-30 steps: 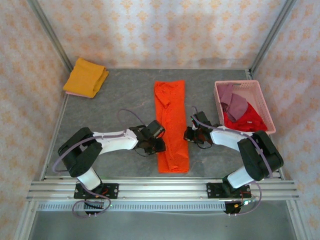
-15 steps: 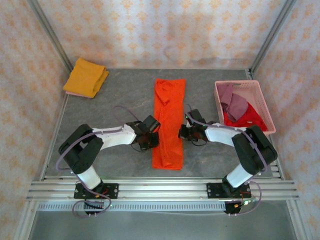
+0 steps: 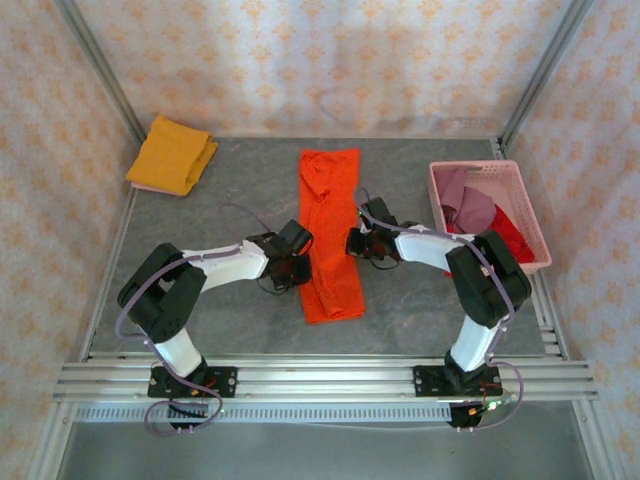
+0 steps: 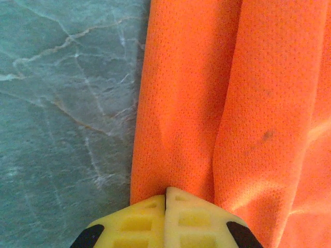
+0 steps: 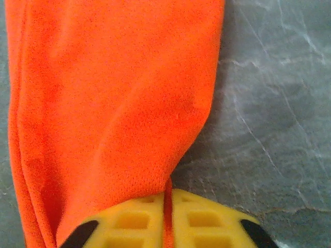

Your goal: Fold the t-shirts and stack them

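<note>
The orange t-shirt (image 3: 330, 232) lies as a long narrow strip down the middle of the table (image 3: 220, 215), its long axis running straight away from the arm bases, with the near hem closest to them. Partway up the strip, the left gripper (image 3: 297, 262) is pinched tight on the strip's left edge and the right gripper (image 3: 353, 243) is opening at the right edge. Each wrist view shows fabric between the jaws. The two arms are about equally close to the cloth, one on each side. The next fold likely has to go across that long axis, end over end. Farther back, a folded mustard t-shirt (image 3: 172, 154) sits in the far left corner. A red t-shirt (image 3: 497, 240) and a mauve t-shirt (image 3: 470, 205) wait in the basket (image 3: 490, 166) at far right.
</note>
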Controlling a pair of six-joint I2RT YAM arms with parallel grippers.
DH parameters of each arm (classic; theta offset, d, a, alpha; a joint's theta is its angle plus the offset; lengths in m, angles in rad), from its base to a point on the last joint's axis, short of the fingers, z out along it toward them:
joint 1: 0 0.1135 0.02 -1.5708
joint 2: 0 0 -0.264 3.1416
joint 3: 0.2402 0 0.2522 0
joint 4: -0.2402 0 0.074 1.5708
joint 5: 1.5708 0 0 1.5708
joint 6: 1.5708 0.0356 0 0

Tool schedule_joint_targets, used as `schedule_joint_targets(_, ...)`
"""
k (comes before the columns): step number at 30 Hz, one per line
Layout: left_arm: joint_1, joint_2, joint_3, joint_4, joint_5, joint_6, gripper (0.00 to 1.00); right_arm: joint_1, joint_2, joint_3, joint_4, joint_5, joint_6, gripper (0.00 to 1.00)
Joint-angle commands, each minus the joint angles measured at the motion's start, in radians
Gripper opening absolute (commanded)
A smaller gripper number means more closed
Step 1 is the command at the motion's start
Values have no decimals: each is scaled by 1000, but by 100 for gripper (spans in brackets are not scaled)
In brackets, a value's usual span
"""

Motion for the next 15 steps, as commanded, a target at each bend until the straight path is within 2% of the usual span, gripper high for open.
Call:
schedule_joint_targets(1, 2, -92, 16, -97, -66, 27, 5, 1, -45, 8, -41, 23, -22, 20)
schedule_joint_targets(4, 1, -182, -3, -137, -78, 22, 15, 6, -132, -49, -52, 29, -2, 36)
schedule_joint_targets(7, -12, -267, -53, -165, -69, -17, 27, 12, -239, -138, -48, 11, 54, 48)
schedule_joint_targets(11, -51, -371, -164, -136, -18, -127, 50, 22, -387, -278, -53, -47, 137, 54)
schedule_joint_targets(15, -109, -455, -260, -92, 7, -217, 61, 34, -507, -390, -66, -115, 225, 54)
